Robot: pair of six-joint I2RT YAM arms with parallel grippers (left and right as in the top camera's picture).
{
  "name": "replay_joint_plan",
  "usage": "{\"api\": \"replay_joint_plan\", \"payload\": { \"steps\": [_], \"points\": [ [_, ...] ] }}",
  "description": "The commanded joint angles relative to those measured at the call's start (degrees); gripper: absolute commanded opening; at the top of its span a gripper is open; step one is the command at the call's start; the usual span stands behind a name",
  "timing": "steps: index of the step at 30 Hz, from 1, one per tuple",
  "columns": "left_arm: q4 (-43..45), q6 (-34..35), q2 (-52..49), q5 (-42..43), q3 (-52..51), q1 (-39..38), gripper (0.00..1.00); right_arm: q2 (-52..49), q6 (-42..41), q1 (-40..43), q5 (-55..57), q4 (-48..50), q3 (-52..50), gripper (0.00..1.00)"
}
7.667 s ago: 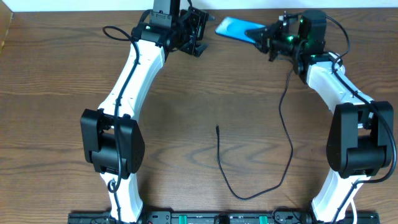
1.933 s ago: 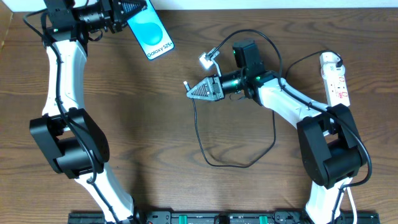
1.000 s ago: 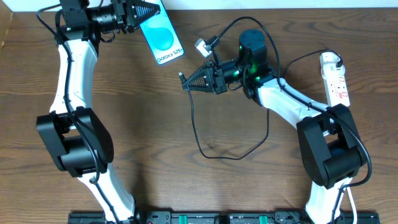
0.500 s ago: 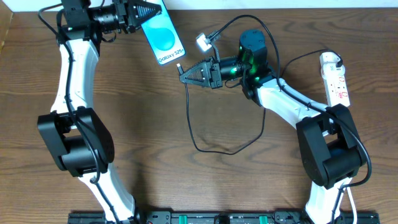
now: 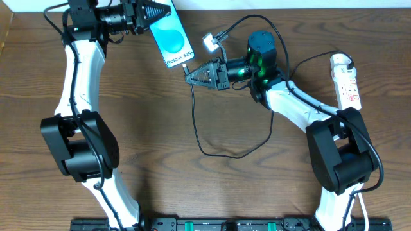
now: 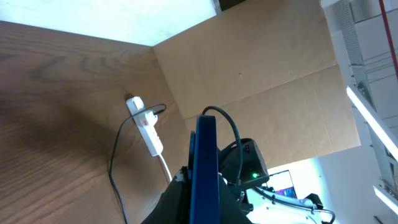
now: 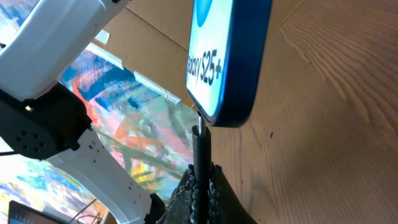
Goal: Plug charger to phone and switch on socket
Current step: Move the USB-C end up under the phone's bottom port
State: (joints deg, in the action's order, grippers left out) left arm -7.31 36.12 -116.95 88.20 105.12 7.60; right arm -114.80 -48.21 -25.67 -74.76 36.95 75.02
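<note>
- Phone (image 5: pixel 170 40): held off the table at the far edge by the left gripper (image 5: pixel 159 13), fingers clamped on its upper end; screen faces up, lower end angled toward the right gripper (image 5: pixel 190 76).
- Charger (image 5: pixel 195 122): plug tip (image 7: pixel 199 146) pinched upright between the right fingers, its end just short of the phone's bottom edge; it is not yet seated. The cable loops over the table.
- Socket (image 5: pixel 345 79): at the far right, well apart from both grippers.
- Table (image 5: pixel 192 192): dark wood grain; brown cardboard panel (image 6: pixel 249 68) behind.
</note>
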Motion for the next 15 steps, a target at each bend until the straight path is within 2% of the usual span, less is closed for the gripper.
{"api": "replay_joint_plan", "payload": {
  "steps": [1, 15],
  "points": [
    [0.33, -0.35, 1.01, 1.31, 0.09, -0.63, 0.08, 0.57, -0.46, -0.31, 0.52, 0.2, -0.02, 0.01],
    [0.33, -0.35, 1.01, 1.38, 0.09, -1.09, 0.07, 0.57, -0.46, -0.28, 0.72, 0.68, -0.02, 0.01]
  ]
}}
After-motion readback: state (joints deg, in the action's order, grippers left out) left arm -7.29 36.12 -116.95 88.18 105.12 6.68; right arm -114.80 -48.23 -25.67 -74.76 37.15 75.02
